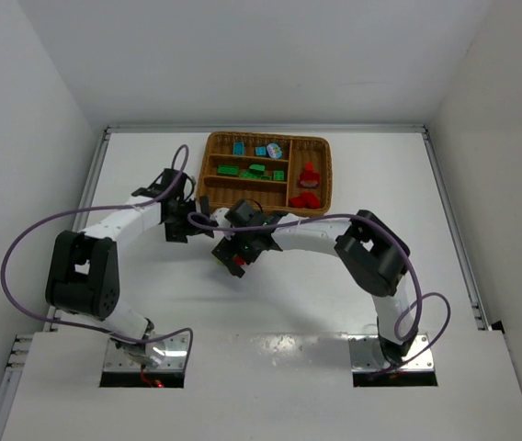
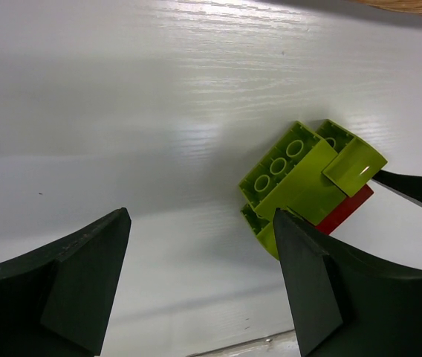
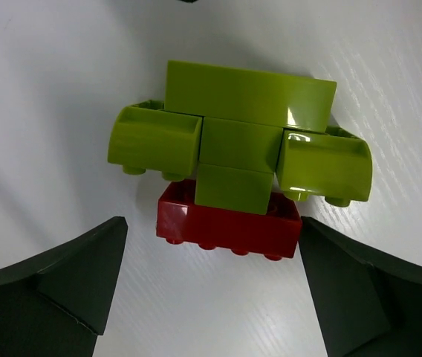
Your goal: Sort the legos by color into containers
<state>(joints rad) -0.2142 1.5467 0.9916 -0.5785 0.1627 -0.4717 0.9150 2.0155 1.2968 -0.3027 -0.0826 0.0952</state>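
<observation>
Dealing with a lime clump [image 3: 244, 141] stuck on a red brick [image 3: 229, 223], lying on the table [image 2: 122, 89] just near of the tray [image 1: 266, 136], between the two arms. Holding nothing with the right gripper [image 3: 212, 227], spread wide astride the clump without touching; nothing with the left gripper [image 2: 200, 223] either, likewise wide open, clump close by one finger (contact there impossible to tell). Best to split the colours before carrying. Pinch the red brick across its short sides with the right, clamp the lime clump with the left, then pull apart gently. Keep both low to avoid flinging pieces. Drop red among the reds [image 1: 308, 184] at the tray's right.
</observation>
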